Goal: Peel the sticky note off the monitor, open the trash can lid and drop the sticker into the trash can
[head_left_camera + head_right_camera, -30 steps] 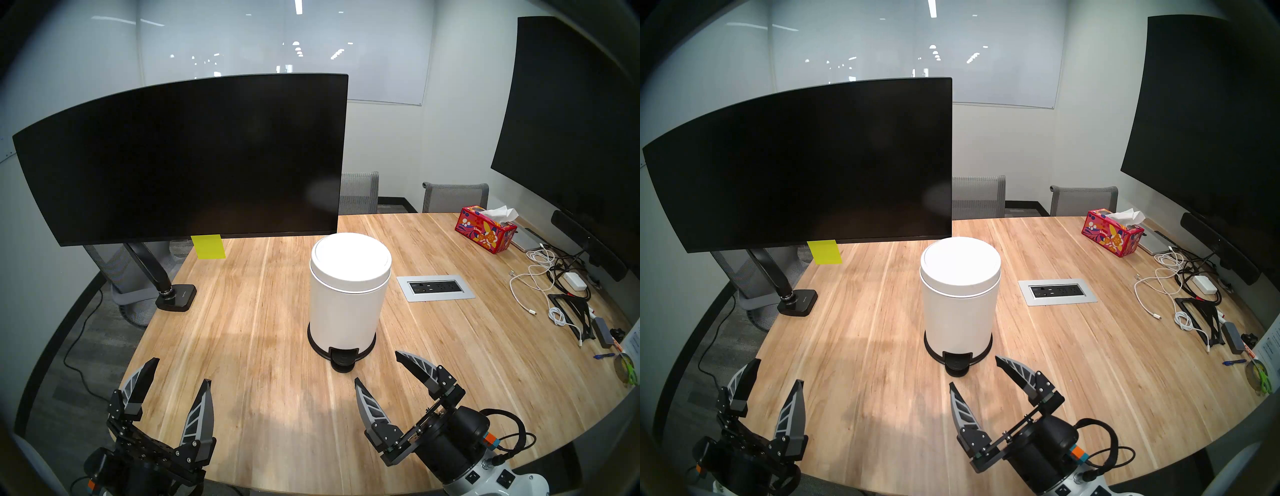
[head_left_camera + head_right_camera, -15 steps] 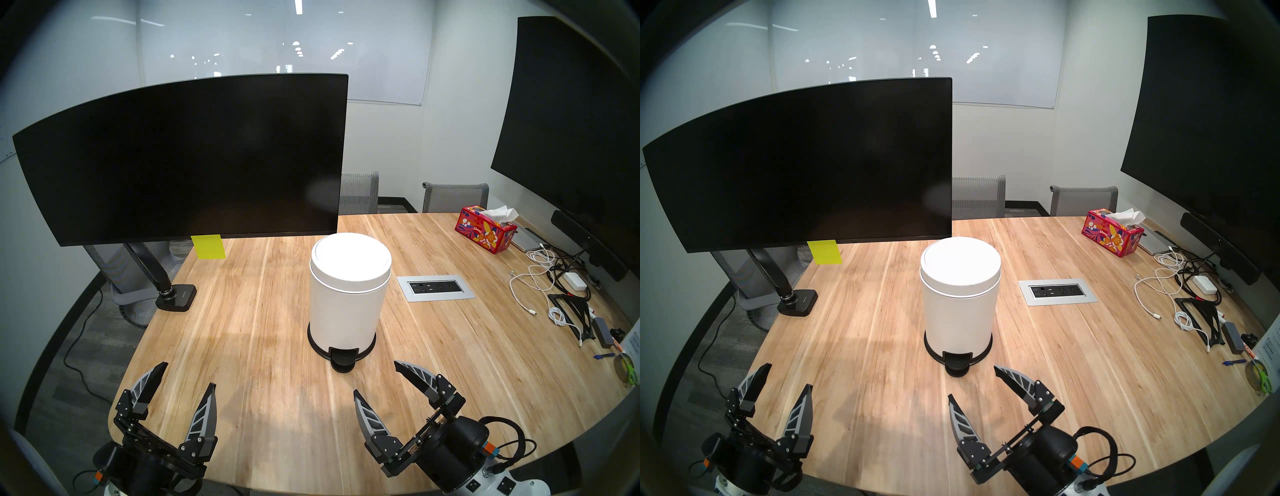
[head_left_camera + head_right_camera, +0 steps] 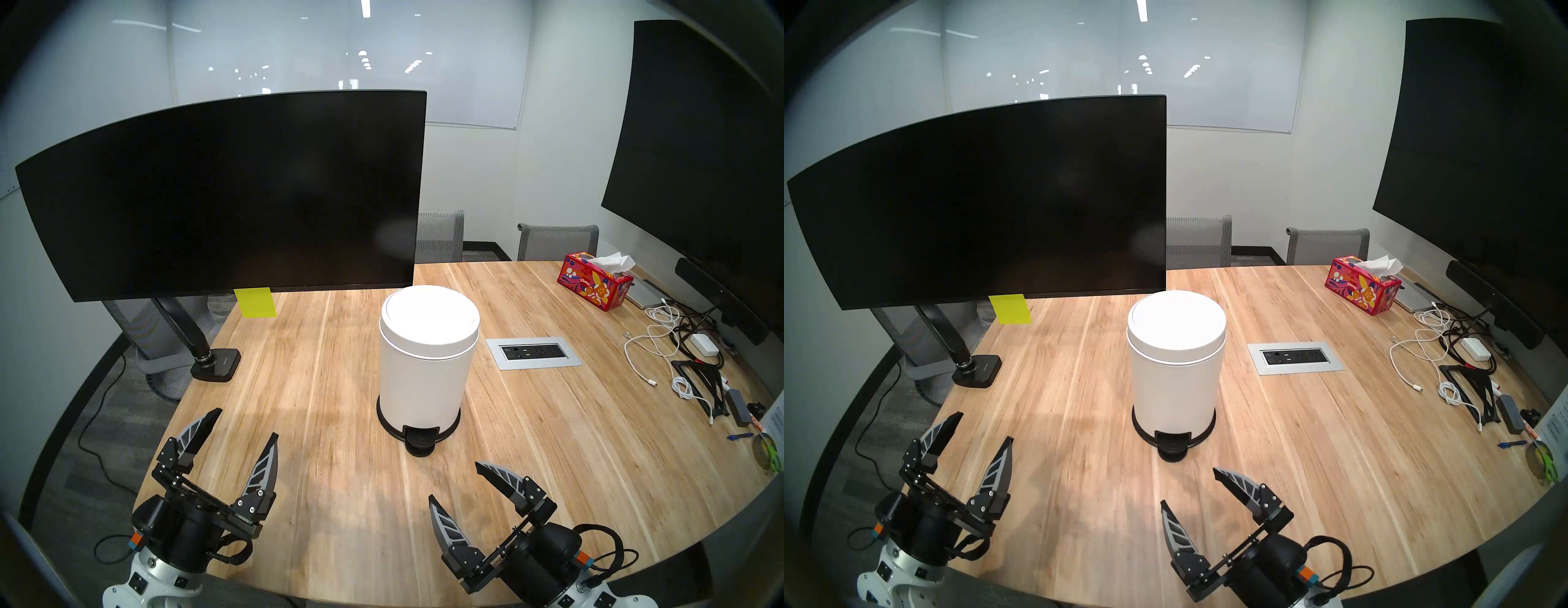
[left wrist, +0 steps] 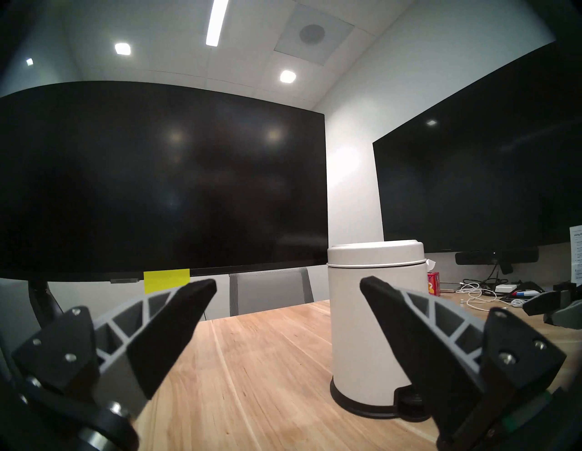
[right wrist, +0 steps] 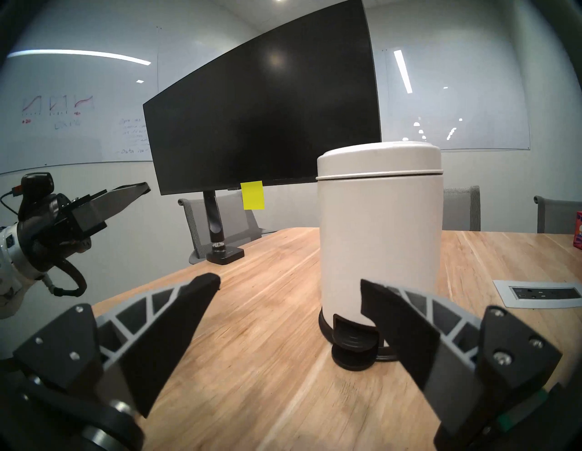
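Observation:
A yellow-green sticky note [image 3: 256, 302] hangs from the bottom edge of the black monitor [image 3: 237, 191]; it also shows in the left wrist view [image 4: 166, 279] and the right wrist view [image 5: 253, 195]. The white trash can [image 3: 424, 373] stands mid-table with its round lid [image 3: 429, 314] shut and its black pedal [image 3: 420, 441] facing me. My left gripper [image 3: 247, 423] is open and empty over the near left of the table, far short of the note. My right gripper [image 3: 456, 479] is open and empty, near the pedal.
The monitor arm's square base [image 3: 216, 363] sits at the table's left edge. A power socket plate [image 3: 532, 353], a tissue box [image 3: 596, 286] and cables [image 3: 666, 339] lie to the right. A large wall screen [image 3: 695, 161] hangs at far right. Chairs [image 3: 439, 235] stand behind.
My left gripper has moved forward and a little right, toward the monitor. My right gripper has drawn back slightly toward me. Both stay open.

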{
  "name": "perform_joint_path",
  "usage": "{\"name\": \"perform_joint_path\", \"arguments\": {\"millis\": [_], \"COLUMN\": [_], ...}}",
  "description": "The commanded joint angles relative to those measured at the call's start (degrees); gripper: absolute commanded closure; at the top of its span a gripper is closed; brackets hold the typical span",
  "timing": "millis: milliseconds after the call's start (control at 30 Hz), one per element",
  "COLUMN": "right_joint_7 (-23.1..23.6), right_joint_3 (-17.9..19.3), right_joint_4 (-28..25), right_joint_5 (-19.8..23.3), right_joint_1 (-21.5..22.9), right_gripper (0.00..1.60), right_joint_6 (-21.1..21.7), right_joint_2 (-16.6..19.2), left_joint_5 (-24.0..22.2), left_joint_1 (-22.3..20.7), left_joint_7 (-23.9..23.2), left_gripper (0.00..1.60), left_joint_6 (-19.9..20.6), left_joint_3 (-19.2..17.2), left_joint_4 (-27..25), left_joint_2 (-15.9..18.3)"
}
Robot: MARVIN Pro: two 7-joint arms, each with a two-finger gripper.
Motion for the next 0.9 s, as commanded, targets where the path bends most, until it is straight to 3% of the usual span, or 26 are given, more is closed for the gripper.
{"name": "perform_joint_path", "arguments": {"millis": [0, 67, 233, 633, 767, 867], "right_joint_7": [0.04, 0.11, 0.47, 1.23, 1.59, 1.71], "right_joint_3": [-0.17, -0.12, 0.21, 1.07, 1.63, 1.83], "right_joint_4": [-1.91, -2.0, -2.56, -4.44, -4.73, -4.63], "right_joint_5": [0.87, 0.93, 1.33, 1.89, 2.18, 2.3], "right_joint_1": [1.15, 1.16, 1.15, -0.51, -0.88, -0.91], "right_gripper": [0.0, 0.0, 0.0, 0.0, 0.0, 0.0], "right_joint_6": [-0.73, -0.79, -0.99, -1.29, -1.47, -1.57], "right_joint_2": [-0.28, -0.28, -0.27, -0.23, -0.29, -0.32], "left_joint_5": [-1.58, -2.54, -7.79, -8.54, -11.47, -11.64], "left_joint_1": [-6.43, -7.11, -11.12, -19.01, -21.47, -23.14], "left_joint_7": [4.1, 4.55, 5.23, 5.03, 7.39, 7.66], "left_gripper": [0.0, 0.0, 0.0, 0.0, 0.0, 0.0], "left_joint_6": [3.63, 4.61, 12.23, 15.23, 15.84, 15.83], "left_joint_3": [-2.39, -2.66, -2.61, -1.63, -0.72, -0.77], "left_joint_4": [0.7, 0.76, 3.27, 10.78, 13.7, 15.06], "left_joint_2": [2.93, 3.37, 5.5, 9.11, 13.06, 13.92]}}
